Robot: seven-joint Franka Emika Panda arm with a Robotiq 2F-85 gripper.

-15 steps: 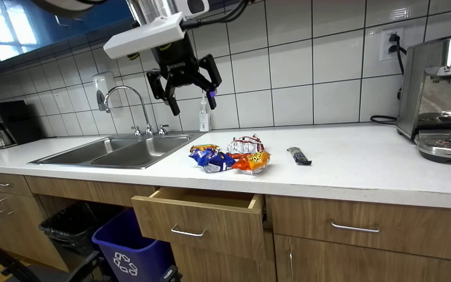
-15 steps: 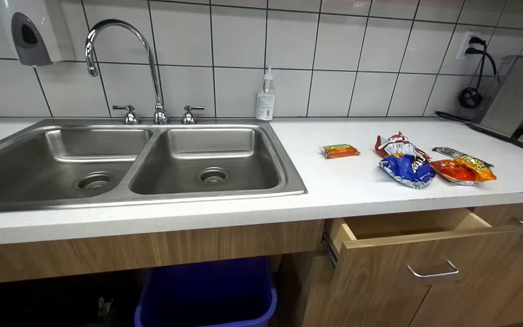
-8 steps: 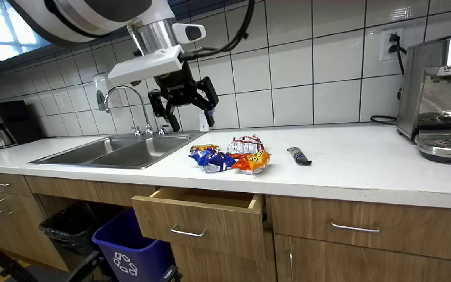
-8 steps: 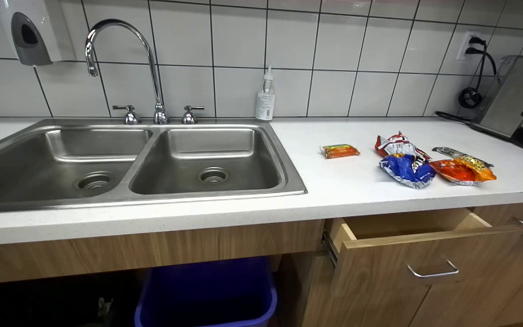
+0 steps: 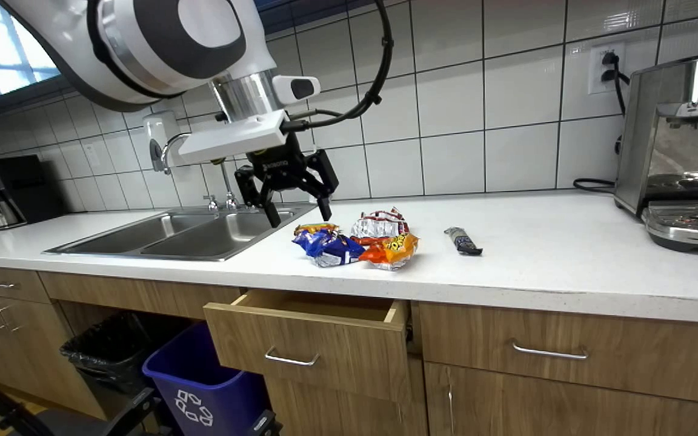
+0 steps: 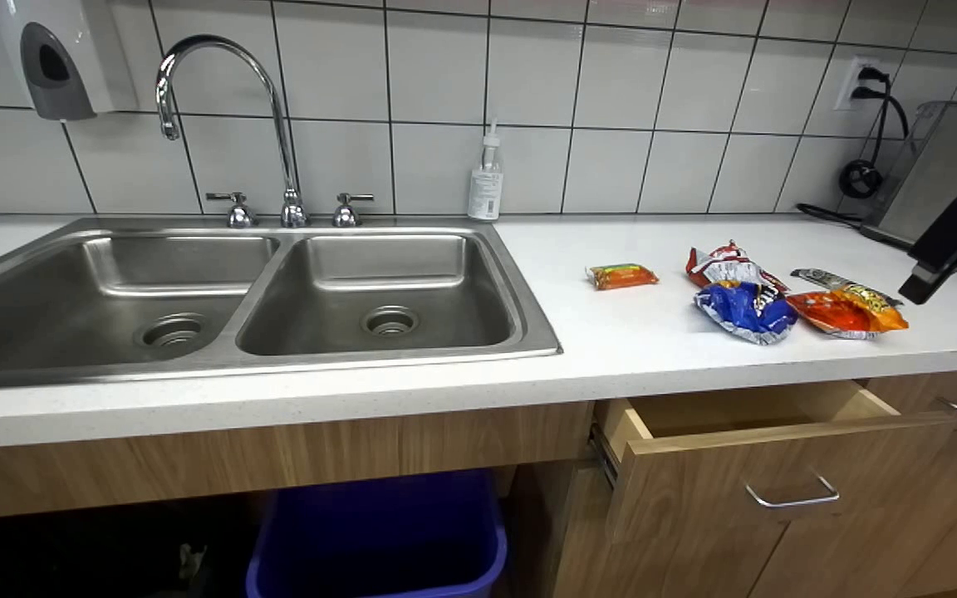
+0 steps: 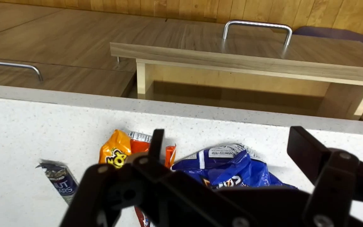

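My hand (image 7: 227, 140) hangs spread above the surface (image 7: 27, 135); in the wrist view the blue bag (image 7: 232, 168) lies at lower centre, the orange bag (image 7: 116, 150) left of it.

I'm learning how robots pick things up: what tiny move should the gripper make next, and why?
I'd probably ease the gripper down a little toward the blue bag. In the wrist view the bag shows between the spread fingers, but both exterior views show them clear of it, holding nothing.
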